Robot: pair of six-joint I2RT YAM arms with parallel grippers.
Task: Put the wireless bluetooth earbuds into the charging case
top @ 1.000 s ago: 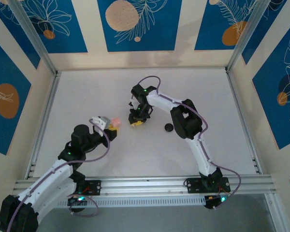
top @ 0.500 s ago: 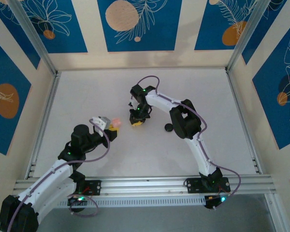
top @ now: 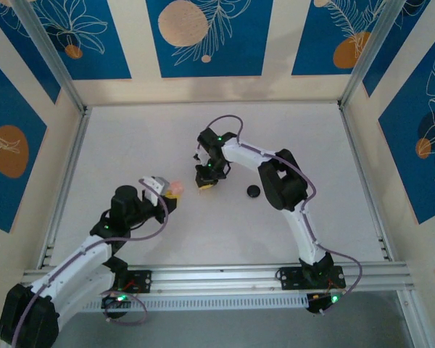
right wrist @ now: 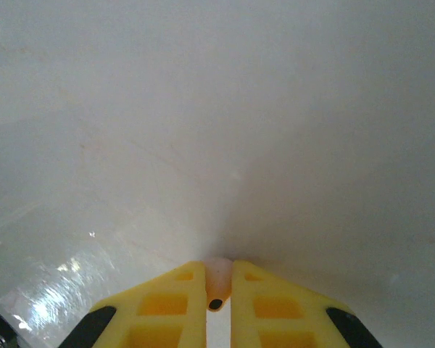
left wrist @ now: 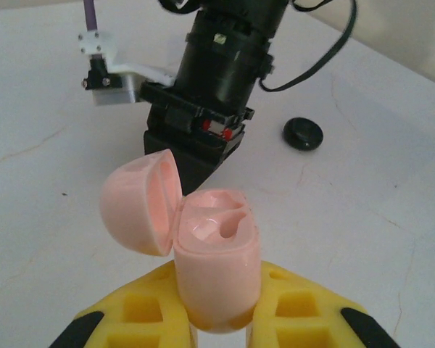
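Left gripper (left wrist: 219, 308) is clamped on the base of the open pink charging case (left wrist: 216, 254). The lid (left wrist: 138, 206) is swung to one side above the jaws and the sockets face up. Just past them the right gripper (right wrist: 217, 267) points down at the table (left wrist: 391, 181), jaws pinching the pale earbud (right wrist: 217, 284) between the tips, with a black disc (left wrist: 303, 133) lying beyond. Looks like the earbud pick; next, lift it, carry it over the left jaws, line it up with a socket and lower gently.

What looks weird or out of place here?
Nothing is broken or spilled. The only stray thing is a black disc lying alone on the table. The left end effector holds the case with its lid open, and the right end effector pinches a pale earbud.
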